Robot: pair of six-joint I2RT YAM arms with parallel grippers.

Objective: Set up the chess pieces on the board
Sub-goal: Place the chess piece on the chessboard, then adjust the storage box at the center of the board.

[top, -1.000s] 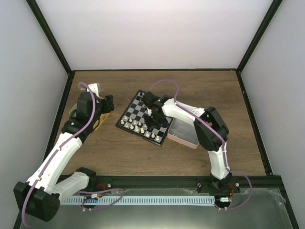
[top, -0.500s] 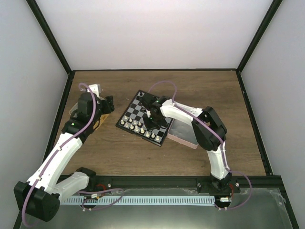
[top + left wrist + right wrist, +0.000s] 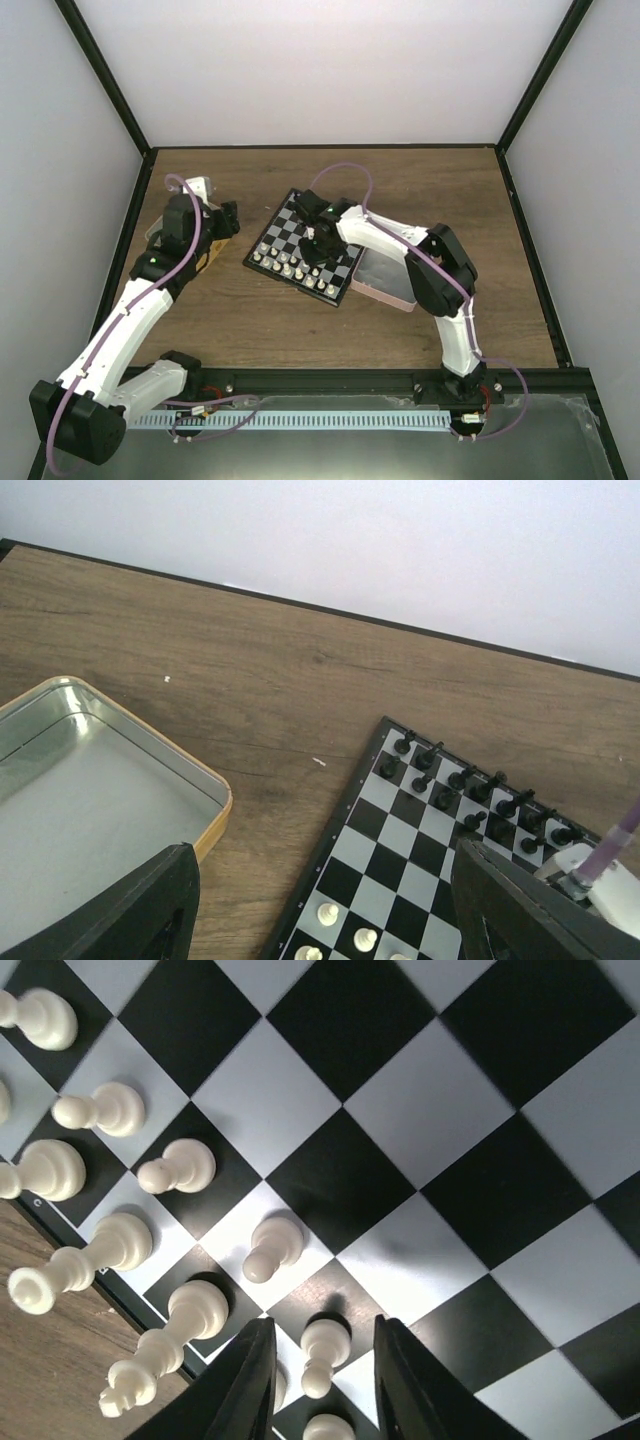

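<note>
Wood-grain table (image 3: 250, 320) holds the board (image 3: 285, 228), black pieces (image 3: 470, 785) seemingly ranked at one o'clock, white pieces (image 3: 285, 265) nearly complete at seven; my right gripper (image 3: 323, 1325), barely parted, straddles a pawn (image 3: 322, 1355) unpinched, left gripper (image 3: 325, 850) gapes empty.

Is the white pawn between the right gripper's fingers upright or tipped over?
Upright. The white pawn stands on its base on the board, like the pawns beside it, clear of both fingers.

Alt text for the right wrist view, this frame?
The right hand straddles a cream pawn standing on the board, its two black fingers apart and clear of it. More cream pieces stand in two rows along the board's rim, with wood table beyond.
</note>
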